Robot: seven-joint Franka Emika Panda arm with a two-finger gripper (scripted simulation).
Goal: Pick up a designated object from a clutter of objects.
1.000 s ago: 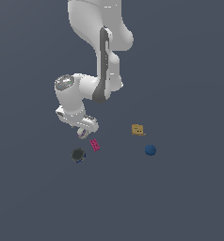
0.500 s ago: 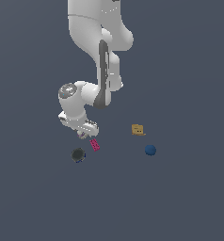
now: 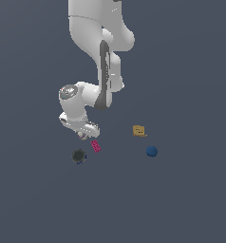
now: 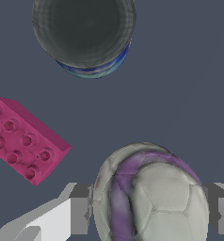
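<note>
In the wrist view the whitish-grey ball with purple curved markings (image 4: 151,197) lies between my two fingers (image 4: 80,214), one on each side, close to its surface. My gripper (image 4: 149,214) is open around it. In the exterior view the gripper (image 3: 84,134) is low over the floor, just up and left of the pink brick (image 3: 95,146), and hides nearly all of the ball. The pink brick (image 4: 24,141) and the dark round disc (image 4: 83,35) lie close beyond the ball.
The dark disc (image 3: 79,155) lies below the gripper in the exterior view. The tan box (image 3: 139,130) and the blue ball (image 3: 152,151) sit apart on the exterior view's right. The floor is plain grey.
The arm has come down and slightly to the exterior view's right, bringing the gripper lower over the spot next to the pink brick. The objects have not moved.
</note>
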